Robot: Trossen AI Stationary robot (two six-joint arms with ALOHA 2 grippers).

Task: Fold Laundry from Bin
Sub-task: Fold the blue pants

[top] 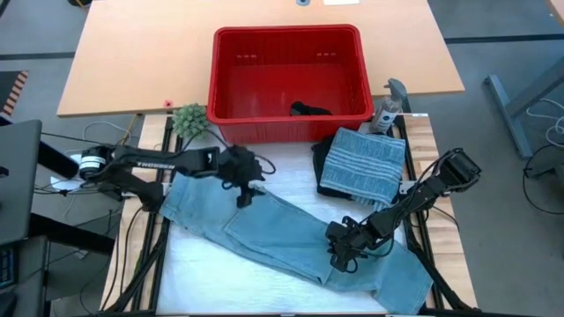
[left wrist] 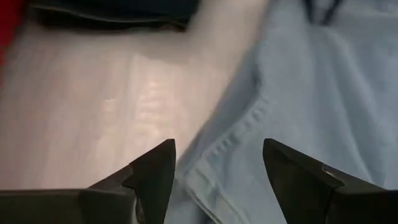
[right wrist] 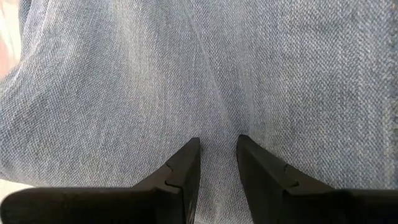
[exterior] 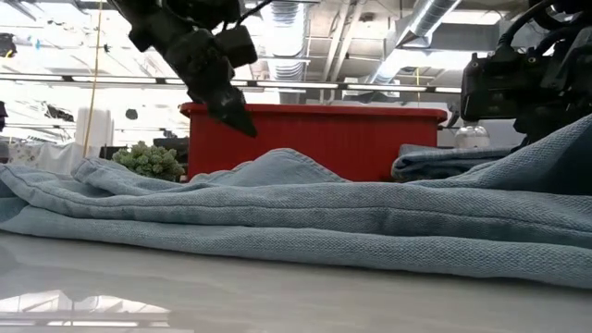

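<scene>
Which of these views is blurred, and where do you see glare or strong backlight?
Left wrist view: soft motion blur over the denim and the table. Low view: bright ceiling lights behind leave the left gripper a dark silhouette, and the near table surface shines. Right wrist view: sharp denim weave. High view: even light.

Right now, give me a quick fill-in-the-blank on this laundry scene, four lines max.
1. The bin is coloured ____.
2. The striped cloth lies folded beside the ____ arm.
3. The left gripper hangs over the jeans with its fingers ____.
4. Left of the bin stands a small green ____.

Missing: red; right; open; plant
</scene>
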